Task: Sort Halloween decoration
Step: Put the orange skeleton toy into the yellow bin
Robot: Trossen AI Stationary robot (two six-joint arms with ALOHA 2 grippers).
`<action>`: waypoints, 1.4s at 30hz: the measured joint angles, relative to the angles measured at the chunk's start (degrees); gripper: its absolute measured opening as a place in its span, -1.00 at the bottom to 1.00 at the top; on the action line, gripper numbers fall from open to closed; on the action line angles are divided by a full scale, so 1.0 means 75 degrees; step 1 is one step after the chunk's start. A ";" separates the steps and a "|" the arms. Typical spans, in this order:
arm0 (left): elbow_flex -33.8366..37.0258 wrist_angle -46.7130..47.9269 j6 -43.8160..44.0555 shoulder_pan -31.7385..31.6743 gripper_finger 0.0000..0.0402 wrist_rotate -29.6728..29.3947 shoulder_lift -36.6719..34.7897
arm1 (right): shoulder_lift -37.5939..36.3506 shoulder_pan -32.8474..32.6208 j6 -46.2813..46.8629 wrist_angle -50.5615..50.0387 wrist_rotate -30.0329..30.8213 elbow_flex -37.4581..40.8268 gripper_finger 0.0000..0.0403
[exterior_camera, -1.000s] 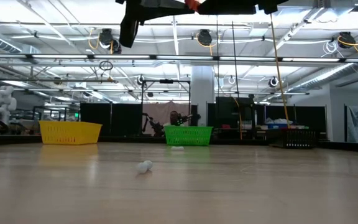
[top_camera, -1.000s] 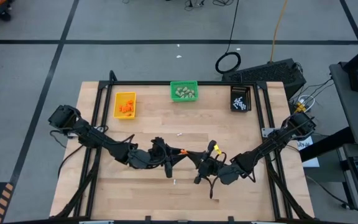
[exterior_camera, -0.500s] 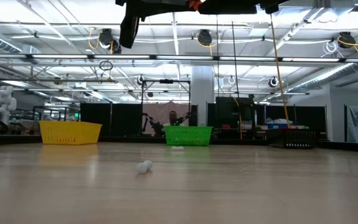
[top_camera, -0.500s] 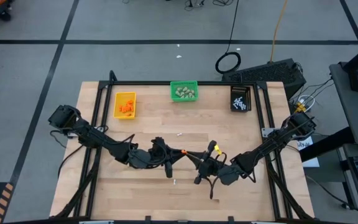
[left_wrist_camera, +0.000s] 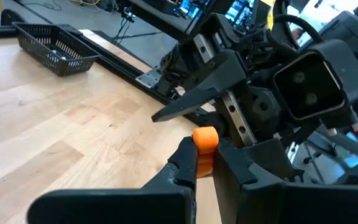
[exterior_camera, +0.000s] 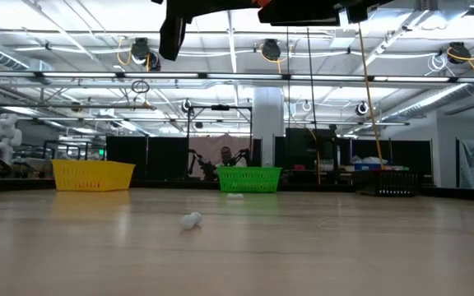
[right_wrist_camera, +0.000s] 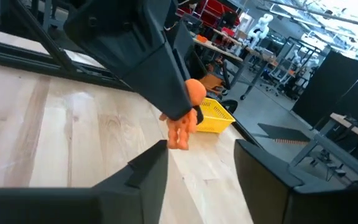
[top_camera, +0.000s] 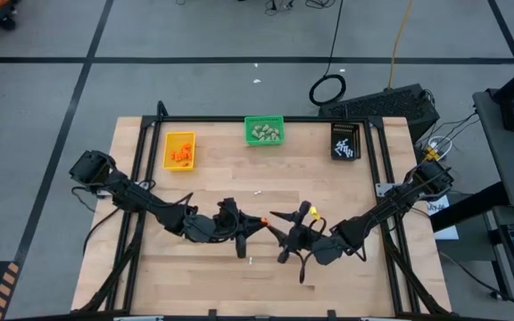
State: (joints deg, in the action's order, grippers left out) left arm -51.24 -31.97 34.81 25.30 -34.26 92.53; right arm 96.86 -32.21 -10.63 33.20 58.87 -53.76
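We find both arms reaching inward over the near middle of the table, their grippers meeting tip to tip well above the wood. The left gripper is extended from the left side, fingers drawn narrow and clamped on a bright orange piece (a small figure, as the right wrist view shows it); in the high view that orange spot sits at the left gripper's tip. The right gripper faces it from the right, and its fingers stand apart on either side of the piece without touching it. Compared with a second ago, when the right gripper was closed on the same orange piece and the left stood wider, the hold has passed across: left now shut on it, right released. The arms themselves have barely shifted. Below them on the table lie a small white stick and, farther on, another pale bit; the low view shows a rounded pale lump on the wood. Along the far edge stand the yellow bin holding orange pieces, the green bin holding beige lumps, and the black bin holding white sticks.
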 joint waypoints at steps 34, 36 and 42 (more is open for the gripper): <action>-0.0003 0.8510 0.1181 0.0803 -0.88 -0.0529 -0.3631 | 0.0003 -0.0069 0.2386 -0.2177 -0.2117 0.0000 -0.06; -0.0003 0.8993 0.1530 0.0849 -0.88 -0.0697 -0.3839 | 0.0003 -0.0069 0.2355 -0.2184 -0.2116 0.0000 -0.06; -0.0003 1.0343 0.2298 0.0613 -0.88 -0.1063 -0.4399 | 0.0003 -0.0069 0.2260 -0.2184 -0.2095 0.0000 -0.06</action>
State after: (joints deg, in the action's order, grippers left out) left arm -51.27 45.61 52.05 29.90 -42.23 59.54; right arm 96.88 -32.73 6.32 16.82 43.16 -53.76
